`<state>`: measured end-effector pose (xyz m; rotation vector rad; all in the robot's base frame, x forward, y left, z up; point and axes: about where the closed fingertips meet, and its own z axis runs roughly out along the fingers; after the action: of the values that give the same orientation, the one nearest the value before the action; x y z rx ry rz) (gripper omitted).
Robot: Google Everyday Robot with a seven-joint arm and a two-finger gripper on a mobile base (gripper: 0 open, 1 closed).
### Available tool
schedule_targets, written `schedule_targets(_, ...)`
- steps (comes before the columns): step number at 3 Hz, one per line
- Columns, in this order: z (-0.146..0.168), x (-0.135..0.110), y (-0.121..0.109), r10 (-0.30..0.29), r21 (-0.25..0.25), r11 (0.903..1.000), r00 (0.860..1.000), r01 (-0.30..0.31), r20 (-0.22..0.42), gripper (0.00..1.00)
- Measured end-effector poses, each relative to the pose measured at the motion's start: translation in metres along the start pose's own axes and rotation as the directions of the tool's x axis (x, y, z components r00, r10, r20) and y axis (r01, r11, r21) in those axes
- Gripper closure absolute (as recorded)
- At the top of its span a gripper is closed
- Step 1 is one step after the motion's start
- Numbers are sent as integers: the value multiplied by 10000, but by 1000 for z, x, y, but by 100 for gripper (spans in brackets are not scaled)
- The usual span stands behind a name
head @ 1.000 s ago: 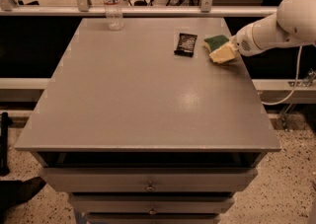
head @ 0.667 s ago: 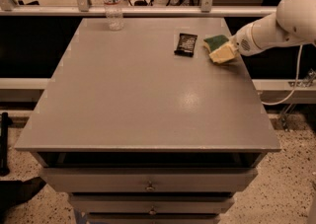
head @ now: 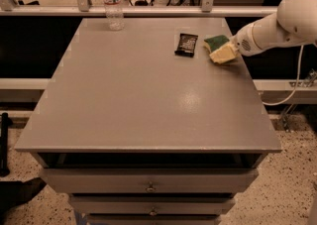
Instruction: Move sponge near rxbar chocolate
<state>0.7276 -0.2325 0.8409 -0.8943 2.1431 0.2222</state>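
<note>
The sponge (head: 215,42) shows its dark green top at the back right of the grey table (head: 138,95). The rxbar chocolate (head: 186,44), a small black bar with pale print, lies flat just left of it, a short gap between them. My gripper (head: 222,53) reaches in from the right on the white arm (head: 277,26). It sits low over the table, right against the sponge's front right side. Part of the sponge is hidden behind the gripper.
A clear water bottle (head: 113,2) stands upright at the table's back edge, left of centre. A metal rail (head: 148,10) runs behind the table. Drawers (head: 148,187) sit below the front edge. A white cable (head: 292,90) hangs off the right side.
</note>
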Motion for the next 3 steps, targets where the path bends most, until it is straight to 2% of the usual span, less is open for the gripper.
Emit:
schedule_targets(1,10,-10,18,-119,-586,9982,9999,122,52,4)
schedule_targets(2,13,-13,23,-137,-765,9970,9999,142,74,0)
schedule_targets(3,29,-28,59,-243,-1879,9818,9995,280,220,0)
